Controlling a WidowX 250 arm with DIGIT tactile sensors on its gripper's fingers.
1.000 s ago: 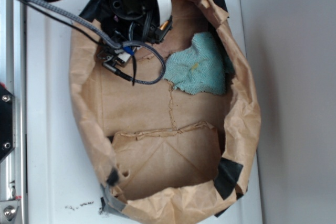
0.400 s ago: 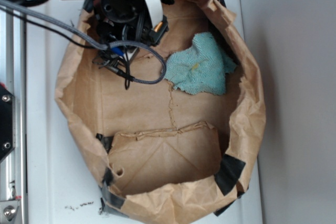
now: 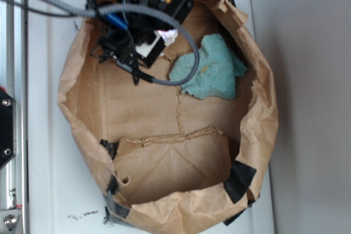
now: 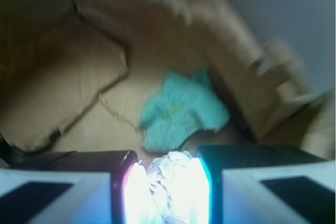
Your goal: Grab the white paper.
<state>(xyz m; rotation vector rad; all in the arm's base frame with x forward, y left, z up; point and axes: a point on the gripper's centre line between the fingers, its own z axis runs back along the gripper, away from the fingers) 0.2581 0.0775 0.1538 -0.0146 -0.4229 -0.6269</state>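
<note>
Gripper: the gripper [image 4: 169,182] is pinched on the white paper [image 4: 167,174] — the wad fills the gap between the two lit pads in the wrist view.
Paper location: at the upper end of the brown paper bag [image 3: 258,130], just left of the teal cloth [image 3: 211,69]; only a small white corner [image 3: 168,36] shows under the arm in the exterior view.
Grip quality: judged secure, though the wrist view is blurred and the depth of hold cannot be confirmed.
Recommended handling: keep the pads pressed together — lift straight up.
Risk: the dangling cable [image 3: 181,31] hangs above the cloth, not touching it.
</note>
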